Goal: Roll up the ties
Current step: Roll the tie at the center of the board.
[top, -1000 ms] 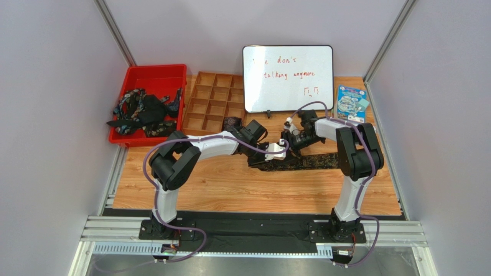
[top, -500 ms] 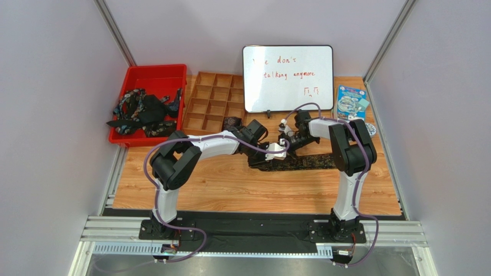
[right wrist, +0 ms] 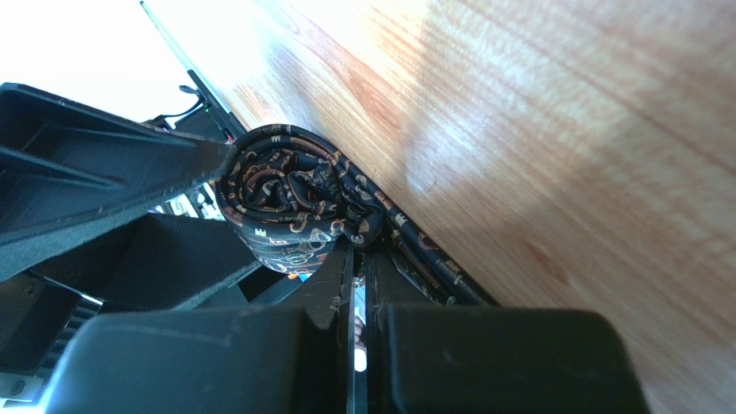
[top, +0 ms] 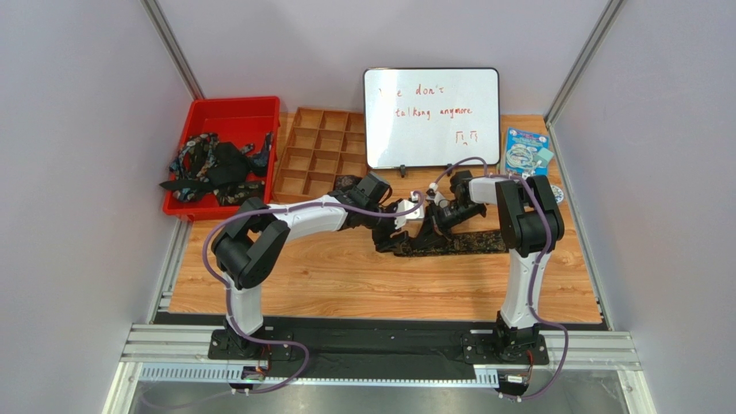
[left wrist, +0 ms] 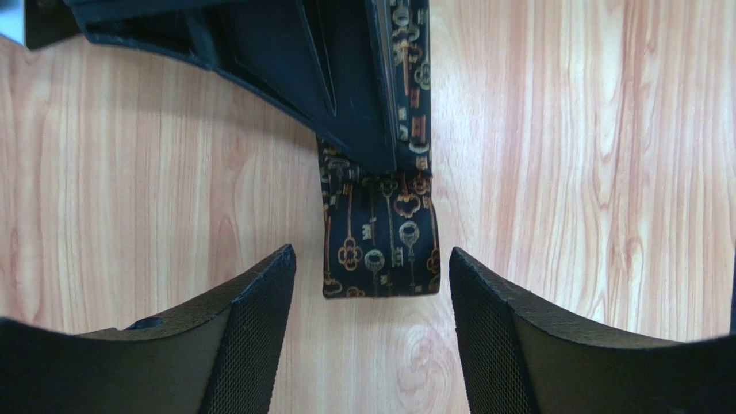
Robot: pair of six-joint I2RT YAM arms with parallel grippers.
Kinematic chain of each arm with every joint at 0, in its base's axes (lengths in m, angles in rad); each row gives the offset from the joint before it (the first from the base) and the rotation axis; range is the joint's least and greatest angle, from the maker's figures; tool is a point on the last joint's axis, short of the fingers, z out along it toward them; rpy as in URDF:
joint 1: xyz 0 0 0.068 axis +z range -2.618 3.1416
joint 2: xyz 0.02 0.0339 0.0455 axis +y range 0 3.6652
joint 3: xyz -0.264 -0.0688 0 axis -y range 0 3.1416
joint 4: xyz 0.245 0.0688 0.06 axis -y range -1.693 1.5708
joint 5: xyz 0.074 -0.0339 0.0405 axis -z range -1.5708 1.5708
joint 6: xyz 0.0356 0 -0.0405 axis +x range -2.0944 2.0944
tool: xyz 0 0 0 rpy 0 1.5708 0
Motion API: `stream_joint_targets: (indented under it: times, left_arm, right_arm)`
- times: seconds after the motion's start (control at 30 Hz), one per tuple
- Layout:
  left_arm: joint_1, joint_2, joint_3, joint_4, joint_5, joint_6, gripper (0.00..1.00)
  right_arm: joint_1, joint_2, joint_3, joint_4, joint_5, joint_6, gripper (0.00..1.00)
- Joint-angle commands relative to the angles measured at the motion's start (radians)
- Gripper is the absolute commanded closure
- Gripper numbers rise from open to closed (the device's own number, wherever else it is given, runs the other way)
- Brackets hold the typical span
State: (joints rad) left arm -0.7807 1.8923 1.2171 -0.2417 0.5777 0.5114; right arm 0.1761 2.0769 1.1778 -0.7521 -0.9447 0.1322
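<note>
One dark tie with a brown-gold key pattern lies across the table's middle. My right gripper is shut on its rolled part, a small coil at the fingertips; the rest trails off along the wood. My left gripper is open just left of it. In the left wrist view its fingers stand on either side of the rolled tie end without touching it. My right gripper's dark body covers the tie further up.
A red bin at the far left holds several loose ties. A wooden compartment tray stands beside it, with a small dark coil at its near right corner. A whiteboard and a blue packet stand behind.
My left gripper has risen a little. My right arm has swung inward, its gripper staying at the tie's rolled part.
</note>
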Motion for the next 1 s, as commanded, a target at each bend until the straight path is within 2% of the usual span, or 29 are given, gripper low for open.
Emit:
stream_joint_targets:
  times: [0.0, 0.13, 0.27, 0.37, 0.4, 0.5, 0.57, 0.6, 0.7, 0.77, 0.97]
  left_arm:
    - [-0.003, -0.039, -0.057, 0.18, 0.097, -0.108, 0.28]
    - [-0.005, -0.03, -0.116, 0.342, 0.108, -0.148, 0.28]
    - [-0.031, -0.009, -0.146, 0.406, 0.071, -0.16, 0.3]
    - [-0.051, 0.008, -0.153, 0.438, 0.031, -0.172, 0.38]
    - [-0.058, 0.025, -0.148, 0.435, -0.014, -0.171, 0.46]
    - [-0.104, 0.056, -0.128, 0.374, -0.123, -0.139, 0.58]
    - [-0.118, 0.054, -0.143, 0.358, -0.157, -0.117, 0.6]
    - [-0.12, 0.051, -0.143, 0.342, -0.171, -0.114, 0.64]
    - [-0.121, 0.044, -0.133, 0.201, -0.206, -0.073, 0.74]
    - [-0.121, 0.034, -0.131, 0.156, -0.223, -0.039, 0.76]
    - [-0.12, 0.021, -0.085, -0.016, -0.292, 0.039, 0.82]
  right_arm:
    - [-0.013, 0.064, 0.005, 0.023, 0.176, -0.04, 1.0]
    - [-0.015, 0.075, 0.005, 0.022, 0.181, -0.042, 1.0]
    - [-0.015, 0.087, 0.006, 0.025, 0.179, -0.04, 1.0]
    - [-0.015, 0.08, -0.006, 0.04, 0.173, -0.031, 1.0]
    - [-0.015, 0.078, -0.015, 0.048, 0.164, -0.023, 1.0]
    - [-0.013, 0.069, -0.058, 0.088, 0.155, 0.017, 1.0]
    - [-0.013, 0.061, -0.093, 0.138, 0.153, 0.043, 1.0]
    - [-0.013, 0.051, -0.128, 0.158, 0.15, 0.07, 1.0]
    - [-0.004, 0.035, -0.182, 0.218, 0.114, 0.128, 1.0]
    - [0.005, 0.012, -0.184, 0.223, 0.106, 0.13, 0.99]
    - [-0.02, -0.107, -0.132, 0.168, 0.018, 0.145, 0.82]
